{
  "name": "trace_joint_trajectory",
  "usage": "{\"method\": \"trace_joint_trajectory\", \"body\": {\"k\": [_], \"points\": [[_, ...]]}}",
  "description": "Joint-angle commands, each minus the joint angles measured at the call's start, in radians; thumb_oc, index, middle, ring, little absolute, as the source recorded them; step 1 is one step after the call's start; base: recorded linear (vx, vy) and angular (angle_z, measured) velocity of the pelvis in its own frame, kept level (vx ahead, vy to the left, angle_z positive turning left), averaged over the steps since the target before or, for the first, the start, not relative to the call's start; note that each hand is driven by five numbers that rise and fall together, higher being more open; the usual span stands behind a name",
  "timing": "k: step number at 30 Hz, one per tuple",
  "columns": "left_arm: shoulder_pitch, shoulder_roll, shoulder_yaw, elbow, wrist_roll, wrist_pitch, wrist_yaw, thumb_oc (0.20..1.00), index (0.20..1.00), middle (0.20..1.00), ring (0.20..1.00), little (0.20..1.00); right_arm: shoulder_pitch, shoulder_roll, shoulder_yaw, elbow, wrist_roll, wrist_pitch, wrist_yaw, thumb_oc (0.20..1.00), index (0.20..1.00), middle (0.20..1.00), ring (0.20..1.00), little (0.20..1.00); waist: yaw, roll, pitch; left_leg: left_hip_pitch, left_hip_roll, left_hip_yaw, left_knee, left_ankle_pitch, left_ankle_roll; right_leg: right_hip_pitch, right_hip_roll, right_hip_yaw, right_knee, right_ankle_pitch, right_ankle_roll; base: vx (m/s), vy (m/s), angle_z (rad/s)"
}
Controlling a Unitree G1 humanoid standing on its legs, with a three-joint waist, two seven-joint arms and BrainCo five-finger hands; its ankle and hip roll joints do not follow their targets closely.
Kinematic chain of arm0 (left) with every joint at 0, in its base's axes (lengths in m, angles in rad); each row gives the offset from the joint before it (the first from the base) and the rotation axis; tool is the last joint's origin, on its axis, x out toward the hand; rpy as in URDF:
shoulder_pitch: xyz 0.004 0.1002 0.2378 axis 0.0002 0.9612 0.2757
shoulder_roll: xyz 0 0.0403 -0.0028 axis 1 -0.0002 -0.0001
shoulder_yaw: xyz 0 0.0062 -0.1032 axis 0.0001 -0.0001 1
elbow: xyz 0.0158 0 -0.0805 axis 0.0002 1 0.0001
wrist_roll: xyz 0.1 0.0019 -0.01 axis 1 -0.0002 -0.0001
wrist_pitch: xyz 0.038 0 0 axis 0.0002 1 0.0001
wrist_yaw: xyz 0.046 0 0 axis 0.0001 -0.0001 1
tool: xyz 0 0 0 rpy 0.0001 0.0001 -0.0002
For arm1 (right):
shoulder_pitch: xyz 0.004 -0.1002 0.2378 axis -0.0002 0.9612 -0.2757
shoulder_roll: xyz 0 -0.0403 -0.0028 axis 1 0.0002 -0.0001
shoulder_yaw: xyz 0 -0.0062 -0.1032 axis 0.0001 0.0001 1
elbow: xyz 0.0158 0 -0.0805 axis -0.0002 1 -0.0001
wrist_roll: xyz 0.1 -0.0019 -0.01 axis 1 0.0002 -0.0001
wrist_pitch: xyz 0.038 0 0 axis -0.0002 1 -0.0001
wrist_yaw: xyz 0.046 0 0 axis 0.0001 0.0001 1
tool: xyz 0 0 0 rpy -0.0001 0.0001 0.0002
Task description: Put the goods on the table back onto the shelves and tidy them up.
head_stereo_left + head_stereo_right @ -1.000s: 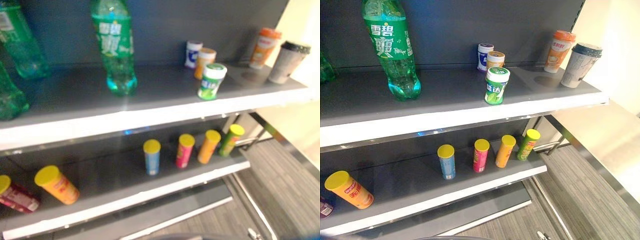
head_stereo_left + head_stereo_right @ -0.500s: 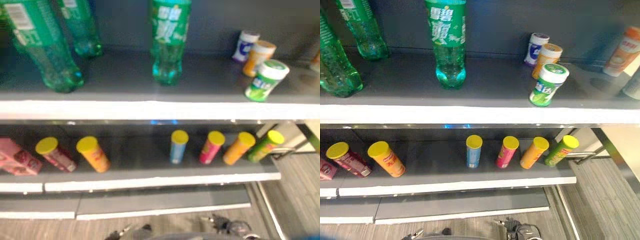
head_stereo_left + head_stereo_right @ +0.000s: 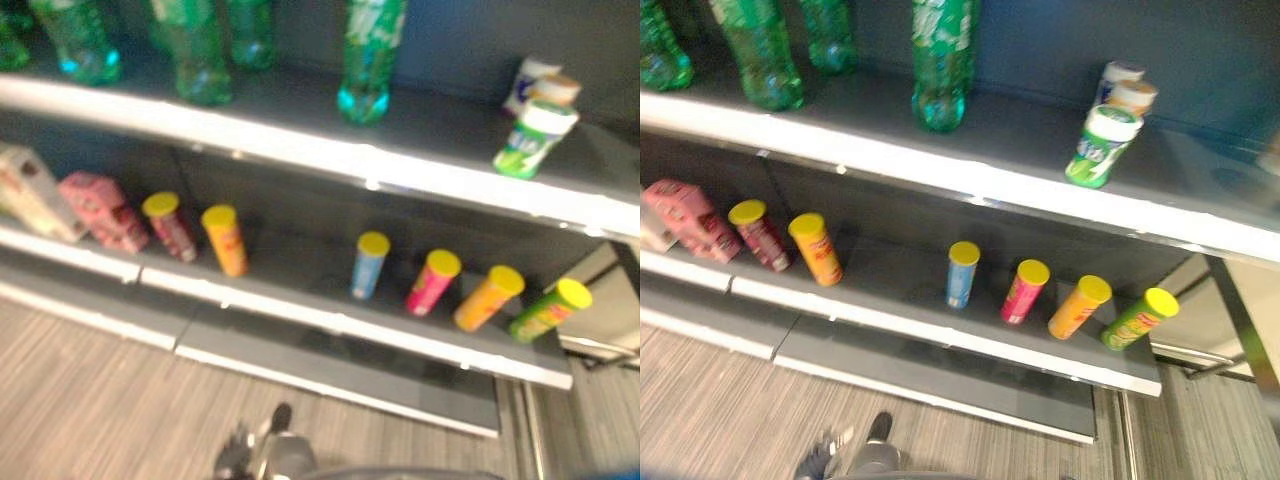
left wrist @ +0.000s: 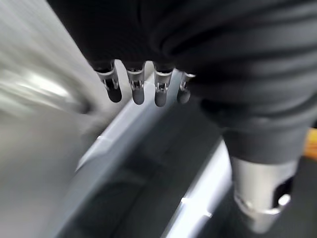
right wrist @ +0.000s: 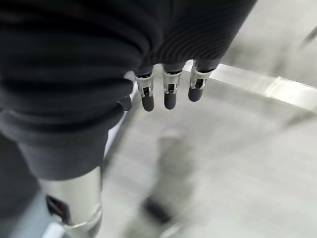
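Goods stand on two dark shelves with pale front edges. On the upper shelf (image 3: 970, 178), several green bottles (image 3: 943, 60) stand upright, spread from the left end toward the middle. Further right, a green-and-white tub (image 3: 1100, 146) stands near the front edge, tilted in this view, with an orange-lidded tub (image 3: 1132, 97) and a white tub (image 3: 1116, 73) just behind it, close together.

On the lower shelf (image 3: 940, 338), yellow-lidded canisters stand in a loose row. From the right end: a green canister (image 3: 1138, 318), an orange canister (image 3: 1078, 306), a pink canister (image 3: 1024, 291) and a blue canister (image 3: 961, 274), each apart from its neighbour. After a wider gap to the left come a second orange canister (image 3: 815, 249) and a dark red canister (image 3: 759, 234), near each other. A pink carton (image 3: 688, 218) stands beside the red canister, and a pale carton (image 3: 35, 192) stands at the far left.

The left hand (image 4: 143, 87) appears in its wrist view with fingers straight and relaxed, holding nothing, above a blurred pale ledge. The right hand (image 5: 168, 91) appears in its wrist view likewise extended and empty, over a blurred grey surface. Grey wood-grain floor (image 3: 730, 410) lies below the shelving.
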State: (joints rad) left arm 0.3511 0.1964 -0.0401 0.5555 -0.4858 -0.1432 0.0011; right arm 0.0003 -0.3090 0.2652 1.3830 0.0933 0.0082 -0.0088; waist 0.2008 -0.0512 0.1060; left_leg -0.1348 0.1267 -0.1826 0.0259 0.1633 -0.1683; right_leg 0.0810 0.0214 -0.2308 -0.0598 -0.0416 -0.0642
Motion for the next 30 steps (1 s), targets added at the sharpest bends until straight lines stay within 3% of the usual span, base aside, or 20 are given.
{"method": "trace_joint_trajectory", "body": {"k": [1, 2, 3, 9, 12, 17, 20, 30], "points": [[-0.004, 0.115, 0.075, -0.246, 0.127, -0.025, -0.037, 1.0, 1.0, 1.0, 1.0, 1.0, -0.113, 0.029, -0.01, -0.014, -0.035, -0.018, -0.008, 1.0, 1.0, 1.0, 1.0, 1.0, -0.005, -0.022, 0.047, -0.019, -0.092, -0.029, 0.051, -0.132, 0.101, 0.003, -0.103, 0.038, 0.039, -0.011, 0.11, -0.08, -0.02, -0.06], [-0.003, 0.115, 0.076, -0.249, 0.128, -0.024, -0.037, 1.0, 1.0, 1.0, 1.0, 1.0, -0.113, 0.029, -0.01, -0.014, -0.035, -0.018, -0.008, 1.0, 1.0, 1.0, 1.0, 1.0, -0.007, -0.022, 0.044, -0.024, -0.093, -0.03, 0.052, -0.13, 0.102, 0.0, -0.104, 0.037, 0.039, -0.008, 0.111, -0.07, 0.009, 0.01], [0.048, 0.141, 0.104, -0.378, 0.171, -0.015, -0.053, 1.0, 1.0, 1.0, 1.0, 1.0, -0.093, 0.025, -0.016, -0.024, -0.05, -0.011, 0.001, 1.0, 1.0, 1.0, 1.0, 1.0, -0.025, -0.012, 0.028, 0.023, -0.097, -0.004, 0.046, -0.16, 0.122, -0.014, -0.098, 0.054, 0.039, -0.007, 0.108, -0.01, 0.044, -0.05], [0.1, 0.227, 0.155, -0.648, 0.318, -0.022, -0.067, 1.0, 1.0, 1.0, 1.0, 1.0, -0.054, 0.042, -0.05, -0.015, -0.044, -0.002, -0.006, 1.0, 1.0, 1.0, 1.0, 1.0, -0.058, 0.009, -0.01, 0.085, -0.099, 0.034, -0.016, -0.149, 0.124, 0.02, -0.097, 0.054, 0.018, -0.001, 0.109, 0.06, 0.041, -0.03], [0.104, 0.274, 0.183, -0.805, 0.362, -0.057, -0.055, 1.0, 1.0, 1.0, 1.0, 1.0, -0.018, 0.061, -0.039, -0.022, -0.044, -0.005, 0.007, 1.0, 1.0, 1.0, 1.0, 1.0, -0.085, 0.02, -0.034, 0.139, -0.087, 0.052, -0.09, -0.136, 0.121, 0.044, -0.095, 0.061, -0.009, 0.003, 0.11, 0.07, 0.036, -0.13], [0.082, 0.284, 0.209, -0.945, 0.355, -0.06, -0.038, 1.0, 1.0, 1.0, 1.0, 1.0, -0.006, 0.069, -0.015, -0.026, -0.071, -0.001, 0.01, 1.0, 1.0, 1.0, 1.0, 1.0, -0.106, 0.026, -0.045, 0.167, -0.081, 0.065, -0.112, -0.139, 0.12, 0.054, -0.093, 0.076, -0.023, 0.01, 0.115, 0.03, 0.014, -0.1], [0.061, 0.26, 0.221, -1.041, 0.323, -0.03, -0.041, 1.0, 1.0, 1.0, 1.0, 1.0, -0.007, 0.072, -0.017, -0.022, -0.071, 0.01, 0.014, 1.0, 1.0, 1.0, 1.0, 1.0, -0.118, 0.033, -0.05, 0.167, -0.08, 0.072, -0.113, -0.138, 0.117, 0.053, -0.092, 0.083, -0.026, 0.012, 0.118, 0.0, -0.007, -0.06], [0.111, 0.267, 0.229, -1.189, 0.19, 0.006, -0.086, 1.0, 1.0, 1.0, 1.0, 1.0, -0.023, 0.075, -0.026, 0.017, -0.043, 0.024, 0.027, 1.0, 1.0, 1.0, 1.0, 1.0, -0.108, 0.06, -0.043, 0.162, -0.073, 0.068, -0.113, -0.122, 0.111, 0.061, -0.082, 0.072, -0.028, 0.006, 0.117, -0.01, -0.029, 0.01]]}}
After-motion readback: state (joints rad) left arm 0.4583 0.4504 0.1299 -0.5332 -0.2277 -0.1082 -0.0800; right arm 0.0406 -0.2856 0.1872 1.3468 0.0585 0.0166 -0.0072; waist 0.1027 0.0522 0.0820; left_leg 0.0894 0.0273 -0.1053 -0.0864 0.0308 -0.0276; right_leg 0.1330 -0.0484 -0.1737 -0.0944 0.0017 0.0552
